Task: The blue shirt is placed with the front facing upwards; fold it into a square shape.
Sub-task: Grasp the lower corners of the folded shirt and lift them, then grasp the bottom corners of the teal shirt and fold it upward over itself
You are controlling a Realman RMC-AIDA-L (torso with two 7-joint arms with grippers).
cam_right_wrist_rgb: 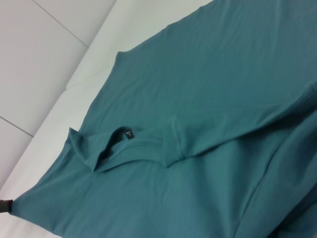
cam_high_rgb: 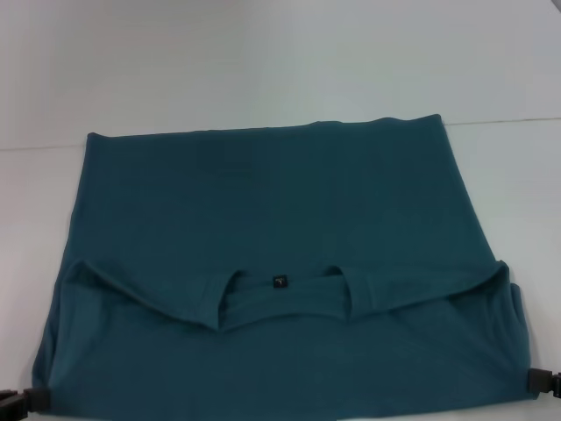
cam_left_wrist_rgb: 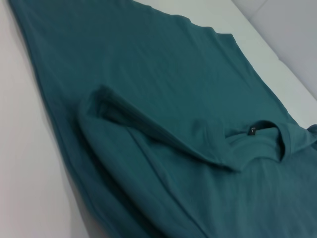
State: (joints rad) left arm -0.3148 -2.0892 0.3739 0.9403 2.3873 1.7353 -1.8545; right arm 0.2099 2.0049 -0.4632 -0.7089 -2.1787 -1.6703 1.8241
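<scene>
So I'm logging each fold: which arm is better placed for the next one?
Neither clearly: it looks like a two-arm step. The left gripper sits at the blue shirt's near left corner, the right gripper at its near right corner, roughly mirrored.

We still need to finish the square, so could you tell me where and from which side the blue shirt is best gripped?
Probably the two near corners of the blue shirt, one per pincer, each coming in from its own outer side. The left pincer and right pincer sit at those corners. There the cloth lies doubled with free edges, and the folded collar is centred between them.
</scene>
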